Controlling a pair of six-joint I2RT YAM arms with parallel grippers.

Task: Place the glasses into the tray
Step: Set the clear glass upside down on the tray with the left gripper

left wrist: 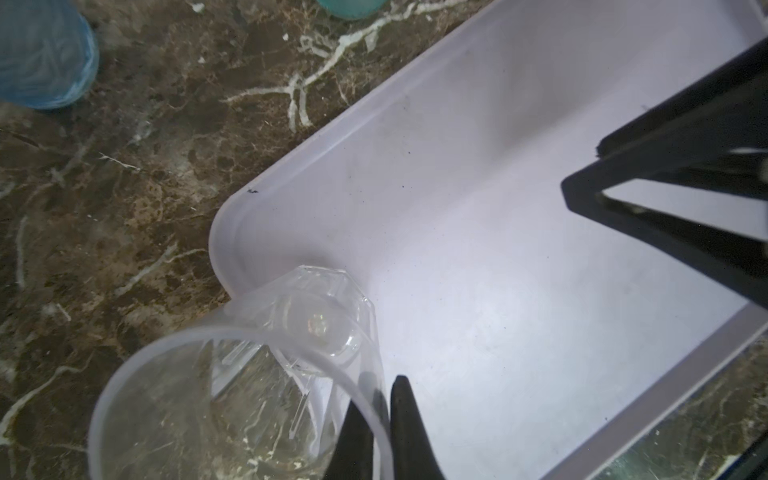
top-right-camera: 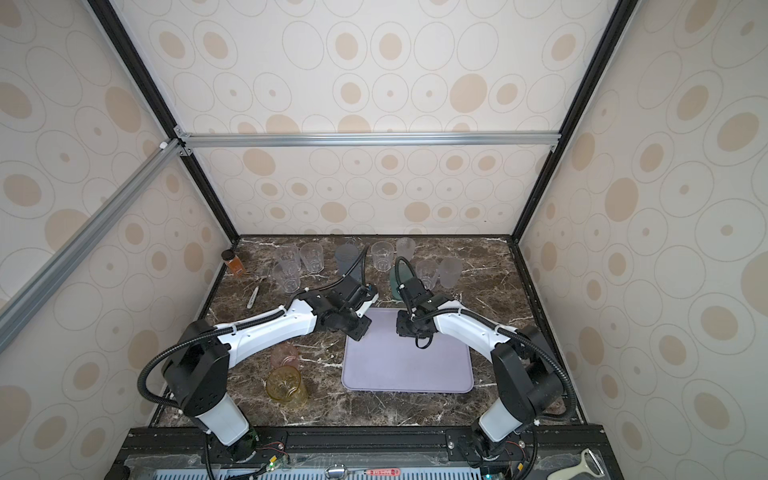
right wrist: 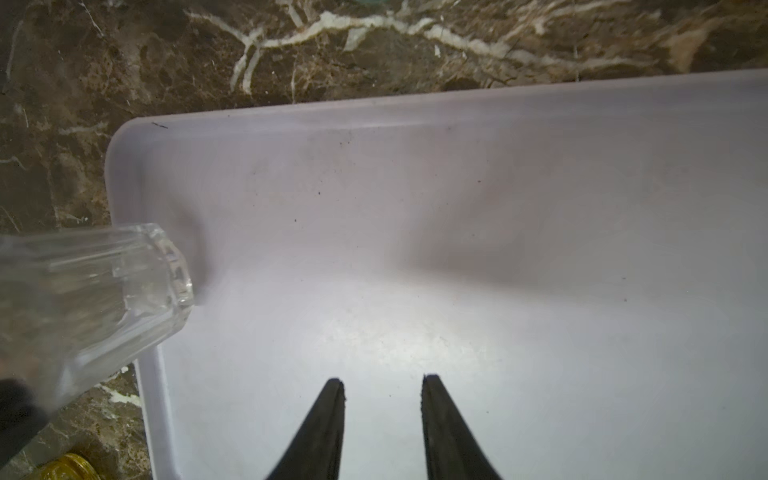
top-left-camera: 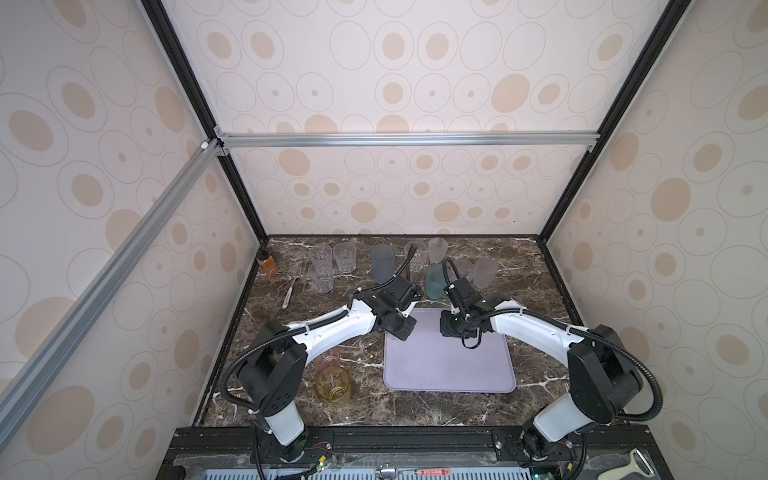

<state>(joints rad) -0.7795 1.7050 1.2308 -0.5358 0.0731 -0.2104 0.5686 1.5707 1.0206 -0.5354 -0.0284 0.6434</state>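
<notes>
Top pair: high over the table's (top-left-camera: 415,407) near edge, far from the tray (top-left-camera: 449,365), facing down toward the back wall (top-left-camera: 415,199); both show the whole table.
Left wrist: close over the tray's corner, looking down.
Right wrist: close above the tray, facing that corner.
Wrist overlap: that corner, a clear glass (left wrist: 257,374).

Twelve glasses (top-left-camera: 321,277) are counted: six clear (top-left-camera: 345,257), two frosted (top-left-camera: 485,272), and one each in blue-grey (top-left-camera: 382,263), teal (top-left-camera: 434,282), pink (top-left-camera: 331,356) and amber (top-left-camera: 332,384). One tray (top-left-camera: 449,370), one small bottle (top-left-camera: 268,264) and one metal utensil (top-left-camera: 289,293) are seen
</notes>
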